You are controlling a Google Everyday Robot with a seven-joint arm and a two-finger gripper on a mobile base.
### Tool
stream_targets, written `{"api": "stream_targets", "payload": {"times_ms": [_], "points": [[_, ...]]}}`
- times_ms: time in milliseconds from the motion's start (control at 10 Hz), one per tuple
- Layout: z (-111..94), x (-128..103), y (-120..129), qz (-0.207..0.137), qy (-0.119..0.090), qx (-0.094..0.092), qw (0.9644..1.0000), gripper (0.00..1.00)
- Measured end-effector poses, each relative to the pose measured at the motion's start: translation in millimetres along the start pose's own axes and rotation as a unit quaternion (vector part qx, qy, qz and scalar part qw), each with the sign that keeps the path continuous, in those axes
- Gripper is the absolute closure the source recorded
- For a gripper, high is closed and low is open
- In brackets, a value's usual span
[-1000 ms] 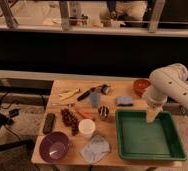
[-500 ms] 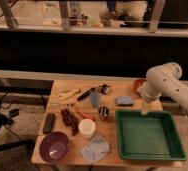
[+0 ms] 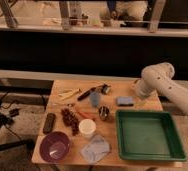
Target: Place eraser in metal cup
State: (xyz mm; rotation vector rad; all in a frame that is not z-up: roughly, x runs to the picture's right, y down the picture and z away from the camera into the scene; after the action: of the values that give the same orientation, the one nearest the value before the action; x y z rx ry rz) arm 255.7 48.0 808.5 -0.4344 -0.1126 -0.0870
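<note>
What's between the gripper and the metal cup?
In the camera view, a blue rectangular block lies between the gripper, at the table's far right edge, and the metal cup.

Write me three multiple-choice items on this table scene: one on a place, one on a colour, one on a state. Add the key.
1. Where on the table does the green tray lie?
A. near right of the picture
B. near left
C. far left

2. What colour is the bowl at the near left corner?
A. white
B. purple
C. yellow

3. How does the metal cup stand to the gripper?
A. clamped in it
B. apart from it, on the table
C. hanging under it

Key:
1 A, the green tray fills the near right corner.
2 B, the bowl is plainly purple.
3 B, the metal cup stands mid-table, while the gripper hangs over the table's far right part.
</note>
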Motion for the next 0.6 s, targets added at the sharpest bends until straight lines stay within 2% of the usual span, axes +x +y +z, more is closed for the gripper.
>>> {"api": "stream_targets", "payload": {"times_ms": [300,600], "points": [[10.5,-5.9,-22.2,-0.009,-0.001,0.003,1.0,0.2],[10.6,-2.8,-21.4,-0.009,0.003,0.002,0.9999,0.2]]}}
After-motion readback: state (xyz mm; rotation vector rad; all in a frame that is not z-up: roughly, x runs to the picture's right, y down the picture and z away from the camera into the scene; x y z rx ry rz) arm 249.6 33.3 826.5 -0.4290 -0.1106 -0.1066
